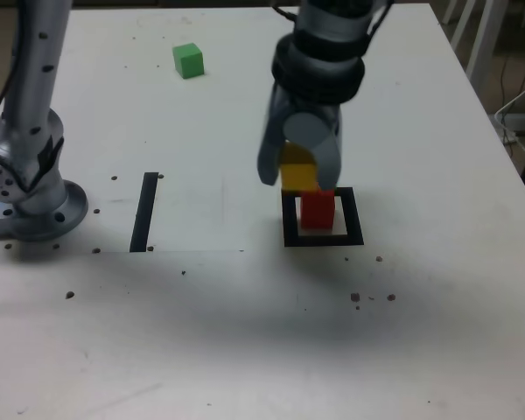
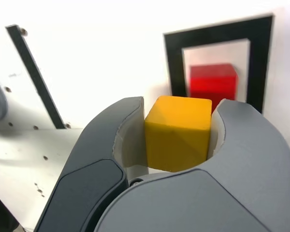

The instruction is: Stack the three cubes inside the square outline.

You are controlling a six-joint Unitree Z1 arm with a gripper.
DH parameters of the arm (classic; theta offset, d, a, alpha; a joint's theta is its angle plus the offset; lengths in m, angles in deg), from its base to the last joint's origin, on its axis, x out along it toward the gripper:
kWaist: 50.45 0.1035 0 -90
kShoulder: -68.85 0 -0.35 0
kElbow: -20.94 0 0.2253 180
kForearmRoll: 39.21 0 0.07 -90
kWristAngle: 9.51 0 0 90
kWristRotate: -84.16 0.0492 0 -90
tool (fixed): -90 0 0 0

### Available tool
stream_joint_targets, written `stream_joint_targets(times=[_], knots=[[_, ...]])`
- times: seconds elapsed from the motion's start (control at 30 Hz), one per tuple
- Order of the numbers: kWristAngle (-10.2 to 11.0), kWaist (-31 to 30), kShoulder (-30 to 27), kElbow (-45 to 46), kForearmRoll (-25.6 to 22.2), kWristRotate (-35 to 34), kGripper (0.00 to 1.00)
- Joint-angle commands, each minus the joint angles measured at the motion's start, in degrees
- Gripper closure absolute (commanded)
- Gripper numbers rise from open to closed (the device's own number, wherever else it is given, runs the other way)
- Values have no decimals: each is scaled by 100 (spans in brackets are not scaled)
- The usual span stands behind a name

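Note:
My gripper (image 1: 299, 179) is shut on the yellow cube (image 1: 298, 172), which hangs just above and a little to the exterior view's left of the red cube (image 1: 317, 210). The red cube sits inside the square outline (image 1: 324, 238) of black tape. In the wrist view the yellow cube (image 2: 178, 131) is clamped between the two grey fingers (image 2: 111, 140), with the red cube (image 2: 213, 83) and the square outline (image 2: 173, 63) beyond it. The green cube (image 1: 188, 60) rests alone at the far side of the table.
The arm's grey base (image 1: 31, 206) stands at the exterior view's left edge. A single straight black tape strip (image 1: 144, 212) lies between the base and the outline. Small dark specks dot the white table (image 1: 245, 332).

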Motion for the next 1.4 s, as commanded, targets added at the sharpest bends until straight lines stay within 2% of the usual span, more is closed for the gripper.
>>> stream_joint_targets(times=[0.0,1.03,1.07,1.13,1.3,1.37], knots=[[-24,-34,120,-112,-35,-31,72],[-66,177,566,-342,4,100,71],[-72,178,574,-338,13,103,69],[-86,179,588,-326,36,116,56],[-114,184,597,-269,83,158,7],[-115,186,594,-255,87,159,2]])
